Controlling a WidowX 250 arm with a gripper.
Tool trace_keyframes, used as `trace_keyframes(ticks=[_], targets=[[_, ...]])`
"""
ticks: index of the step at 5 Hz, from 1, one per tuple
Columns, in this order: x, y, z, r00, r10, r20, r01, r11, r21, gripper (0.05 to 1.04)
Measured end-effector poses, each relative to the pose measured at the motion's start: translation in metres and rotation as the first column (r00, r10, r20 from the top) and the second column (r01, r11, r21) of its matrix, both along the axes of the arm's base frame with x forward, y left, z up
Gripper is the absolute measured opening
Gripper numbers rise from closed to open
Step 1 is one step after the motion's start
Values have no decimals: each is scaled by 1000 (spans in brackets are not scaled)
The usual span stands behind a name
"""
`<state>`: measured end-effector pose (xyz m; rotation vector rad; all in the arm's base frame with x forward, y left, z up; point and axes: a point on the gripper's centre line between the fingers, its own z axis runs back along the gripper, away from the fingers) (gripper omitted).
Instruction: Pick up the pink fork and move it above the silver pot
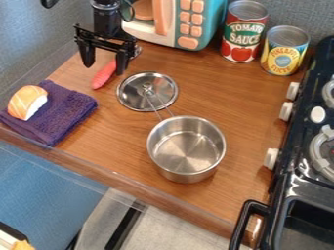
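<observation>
My gripper (104, 68) hangs at the upper left with its two fingers spread wide and nothing held between them. Close by its fingertips lies the pink fork (103, 76), its pink handle pointing toward the lower left and its metal end toward the upper right. The right finger hides part of the fork. To the lower right, the silver pot (186, 147) stands upright and uncovered on the wooden counter, its wire handle pointing to the upper left.
A metal lid (147, 91) lies between fork and pot, partly under the pot's handle. Left is a purple towel (65, 105) bearing a sushi-like toy (27, 102). A toy microwave (189, 24) and two cans (242, 31) stand behind; a stove (313, 171) is at right.
</observation>
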<state>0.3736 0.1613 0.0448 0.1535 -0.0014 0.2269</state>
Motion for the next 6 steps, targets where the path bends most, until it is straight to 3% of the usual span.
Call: trace_keyframes(ticks=[1, 3, 4, 5, 6], targets=[[5, 2, -9, 1000, 7, -17, -7, 1000, -5, 950], [6, 5, -12, 999, 37, -32, -37, 999, 6, 402], [4, 5, -12, 999, 32, -40, -32, 999, 0, 366], [-3, -1, 10, 999, 31, -33, -31, 999, 15, 365], [-2, -30, 54, 999, -20, 30, 18, 998, 54, 366]])
